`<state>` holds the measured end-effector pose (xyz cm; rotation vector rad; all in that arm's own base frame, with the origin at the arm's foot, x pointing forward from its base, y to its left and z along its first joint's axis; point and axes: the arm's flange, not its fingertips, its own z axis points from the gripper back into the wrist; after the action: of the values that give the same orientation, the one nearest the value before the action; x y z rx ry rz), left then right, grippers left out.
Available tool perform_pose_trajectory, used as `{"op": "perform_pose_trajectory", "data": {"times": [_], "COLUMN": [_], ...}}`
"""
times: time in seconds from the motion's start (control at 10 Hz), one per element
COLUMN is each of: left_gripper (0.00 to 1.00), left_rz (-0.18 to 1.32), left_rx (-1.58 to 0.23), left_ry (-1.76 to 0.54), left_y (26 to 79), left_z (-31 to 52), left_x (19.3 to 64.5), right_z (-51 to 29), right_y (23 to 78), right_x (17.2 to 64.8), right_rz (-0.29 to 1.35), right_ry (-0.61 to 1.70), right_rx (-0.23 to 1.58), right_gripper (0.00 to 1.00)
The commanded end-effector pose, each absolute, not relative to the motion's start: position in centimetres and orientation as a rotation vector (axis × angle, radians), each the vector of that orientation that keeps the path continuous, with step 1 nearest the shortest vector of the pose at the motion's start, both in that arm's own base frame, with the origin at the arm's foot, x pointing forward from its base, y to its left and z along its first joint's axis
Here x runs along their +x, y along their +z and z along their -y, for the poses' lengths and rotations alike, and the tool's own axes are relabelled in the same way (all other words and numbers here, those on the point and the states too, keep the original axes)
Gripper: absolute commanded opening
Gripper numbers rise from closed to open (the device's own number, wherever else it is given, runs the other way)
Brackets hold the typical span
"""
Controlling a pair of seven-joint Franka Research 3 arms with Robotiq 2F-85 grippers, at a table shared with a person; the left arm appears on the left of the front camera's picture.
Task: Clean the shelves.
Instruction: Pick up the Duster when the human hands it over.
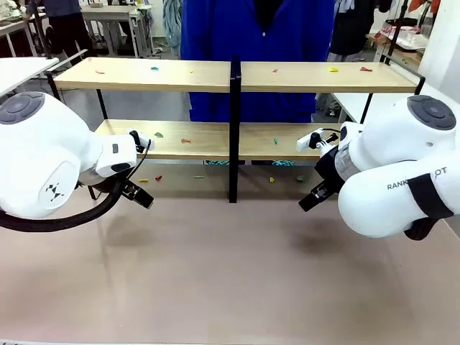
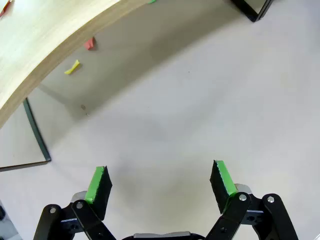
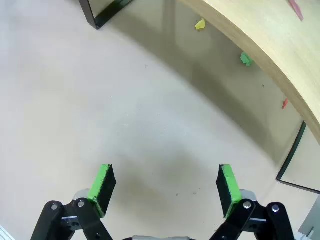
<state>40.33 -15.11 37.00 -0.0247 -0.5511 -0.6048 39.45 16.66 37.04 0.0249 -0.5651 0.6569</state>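
Note:
The shelves (image 1: 215, 75) stand across the far half of the table: two long light wooden boards in a thin black frame with a black centre post (image 1: 234, 129). Small coloured scraps (image 1: 333, 70) lie scattered on both boards and on the table under the lower board (image 1: 215, 140). My left gripper (image 1: 138, 194) hangs open over the table in front of the rack's left half, its green pads (image 2: 97, 182) wide apart with nothing between. My right gripper (image 1: 314, 197) is open too, in front of the right half. The lower board's edge (image 2: 45, 55) and scraps (image 3: 200, 24) appear in both wrist views.
A person in a blue top (image 1: 255, 29) stands right behind the rack. The table (image 1: 230, 273) in front of the rack is a plain beige surface. White tables (image 1: 18, 70) stand at the far left and far right.

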Motion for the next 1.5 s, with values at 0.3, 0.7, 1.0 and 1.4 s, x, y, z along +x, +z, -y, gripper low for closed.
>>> {"op": "perform_pose_trajectory", "data": {"times": [0.3, 0.7, 1.0, 1.4], "left_gripper": [1.0, 1.0, 1.0, 1.0], "left_rz": [0.551, 0.551, 0.551, 0.595], "left_rx": [-0.025, -0.025, -0.025, -0.145], "left_ry": [-0.605, -0.605, -0.605, -0.723], "left_y": [37.0, 37.0, 37.0, 39.8], "left_z": [15.1, 15.1, 15.1, 12.6], "left_x": [40.3, 40.3, 40.3, 36.0], "right_z": [-16.7, -16.7, -16.7, -15.3], "right_y": [37.0, 37.0, 37.0, 40.3], "right_x": [39.5, 39.5, 39.5, 35.7], "right_rz": [0.565, 0.565, 0.565, 0.475], "right_ry": [0.657, 0.657, 0.657, 0.811], "right_rx": [0.025, 0.025, 0.025, 0.207], "right_gripper": [1.0, 1.0, 1.0, 1.0]}}
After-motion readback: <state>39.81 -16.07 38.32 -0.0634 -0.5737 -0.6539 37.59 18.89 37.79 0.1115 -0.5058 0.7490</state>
